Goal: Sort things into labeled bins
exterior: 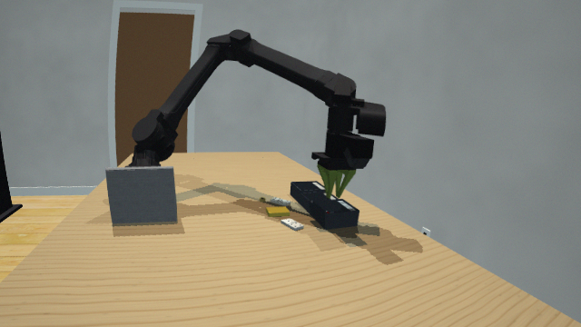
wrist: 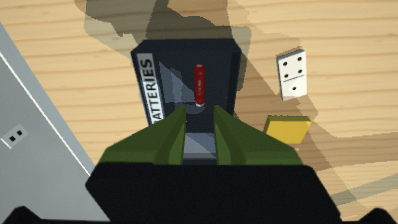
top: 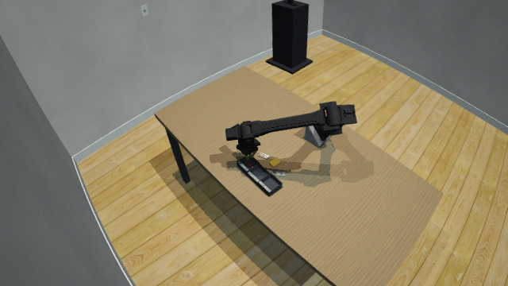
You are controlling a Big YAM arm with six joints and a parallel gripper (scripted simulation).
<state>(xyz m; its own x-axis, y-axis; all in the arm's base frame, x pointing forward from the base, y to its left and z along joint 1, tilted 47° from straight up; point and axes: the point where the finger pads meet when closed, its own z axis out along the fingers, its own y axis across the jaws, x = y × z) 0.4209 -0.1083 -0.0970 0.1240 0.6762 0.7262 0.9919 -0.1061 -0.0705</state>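
A red battery (wrist: 199,85) (top: 249,164) lies in the end bin, whose label reads BATTERIES, of a dark three-part bin row (top: 275,191) (exterior: 341,220) (wrist: 190,45). The other labels are unreadable. My gripper (wrist: 199,111) (exterior: 333,196) is partly open and empty, pointing down over that end. A white domino (top: 263,156) (exterior: 291,223) (wrist: 292,75) and a yellow block (top: 275,162) (exterior: 277,212) (wrist: 287,131) lie on the table beside the bins. A pale grey thing (top: 280,173) (exterior: 280,202) and a small olive thing (exterior: 262,200) lie past the block.
The bin row stands near the long edge of the table (top: 337,222). The arm reaches over the table from its grey base block (exterior: 142,197) on the opposite side, and its shadow falls across the loose things.
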